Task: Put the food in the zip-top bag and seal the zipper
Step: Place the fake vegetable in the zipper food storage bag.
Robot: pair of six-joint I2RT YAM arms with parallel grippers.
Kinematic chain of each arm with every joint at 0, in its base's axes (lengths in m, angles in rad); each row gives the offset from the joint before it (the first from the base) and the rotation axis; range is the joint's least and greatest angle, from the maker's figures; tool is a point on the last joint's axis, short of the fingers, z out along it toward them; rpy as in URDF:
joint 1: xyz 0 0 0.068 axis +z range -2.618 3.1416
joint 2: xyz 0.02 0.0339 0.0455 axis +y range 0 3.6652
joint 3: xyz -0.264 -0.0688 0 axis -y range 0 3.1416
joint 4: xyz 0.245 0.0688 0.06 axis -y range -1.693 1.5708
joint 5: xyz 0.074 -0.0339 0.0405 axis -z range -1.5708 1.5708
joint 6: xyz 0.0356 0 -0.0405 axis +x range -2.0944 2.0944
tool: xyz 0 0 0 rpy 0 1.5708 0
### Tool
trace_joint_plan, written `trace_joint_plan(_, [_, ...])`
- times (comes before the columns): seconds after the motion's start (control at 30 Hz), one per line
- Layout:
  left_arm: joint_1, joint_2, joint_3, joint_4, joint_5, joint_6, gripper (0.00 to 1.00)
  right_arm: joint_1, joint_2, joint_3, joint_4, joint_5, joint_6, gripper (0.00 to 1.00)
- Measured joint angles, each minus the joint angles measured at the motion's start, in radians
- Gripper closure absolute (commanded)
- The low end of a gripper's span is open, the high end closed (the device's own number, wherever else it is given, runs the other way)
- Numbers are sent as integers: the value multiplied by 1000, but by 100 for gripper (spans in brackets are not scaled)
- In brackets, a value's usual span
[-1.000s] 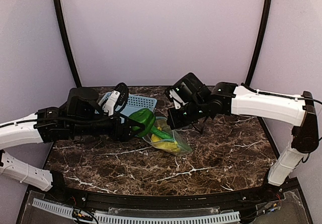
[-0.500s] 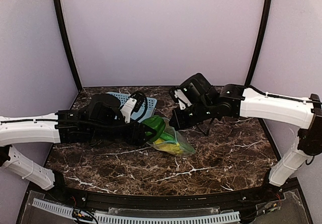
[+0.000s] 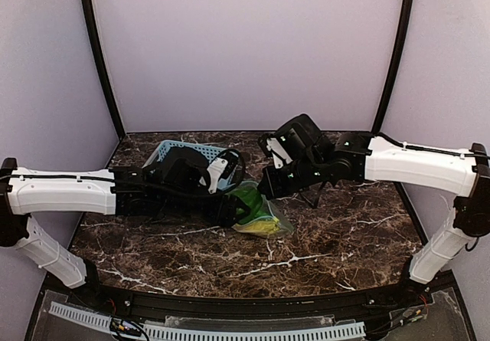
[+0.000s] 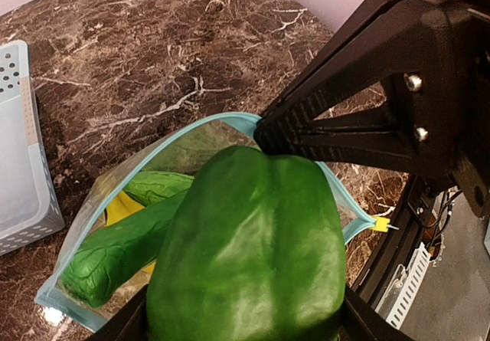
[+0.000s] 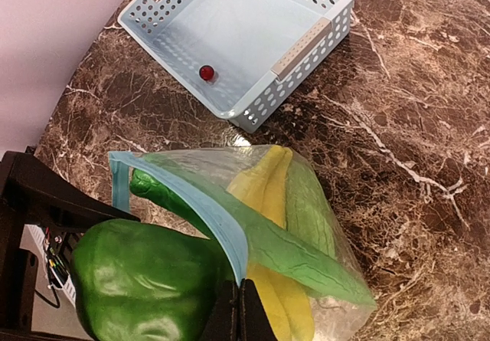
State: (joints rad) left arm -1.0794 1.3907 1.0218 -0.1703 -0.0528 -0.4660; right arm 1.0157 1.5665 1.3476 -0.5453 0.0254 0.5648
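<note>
Near the middle of the desk [image 3: 321, 253], the left gripper [image 3: 230, 209] is clamped on the dark green bell pepper [image 4: 245, 241], holding it right at the open mouth of the zip-top bag [image 5: 191, 157]. The bag's mouth is held up above the marble. Inside it are the yellow banana [image 5: 264, 188] and two green cucumber pieces [image 4: 115, 249], side by side. The right gripper [image 5: 239, 310] pinches the light-blue zipper [image 5: 203, 203] and lifts that edge. Beyond, toward the far left corner, stands a light-blue slotted basket [image 5: 306, 50] with one small red ball [image 5: 206, 73] in it.
</note>
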Motion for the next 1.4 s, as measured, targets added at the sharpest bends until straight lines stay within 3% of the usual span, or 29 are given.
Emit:
trace_joint_plan(0.37, [0, 122, 87, -55, 43, 1, 44, -4, 0, -13, 27, -34, 18, 100])
trace_joint_plan(0.83, [38, 159, 125, -68, 180, 177, 39, -4, 1, -14, 40, -90, 17, 100])
trace_joint_plan(0.97, [44, 187, 156, -103, 164, 207, 32, -4, 1, -26, 52, -104, 18, 100])
trace_joint_plan(1.2, [44, 200, 169, -132, 130, 219, 12, -4, 2, -37, 56, -111, 25, 100])
trace_joint_plan(1.4, [44, 125, 164, -140, 114, 190, 4, -4, 2, -45, 57, -107, 35, 100])
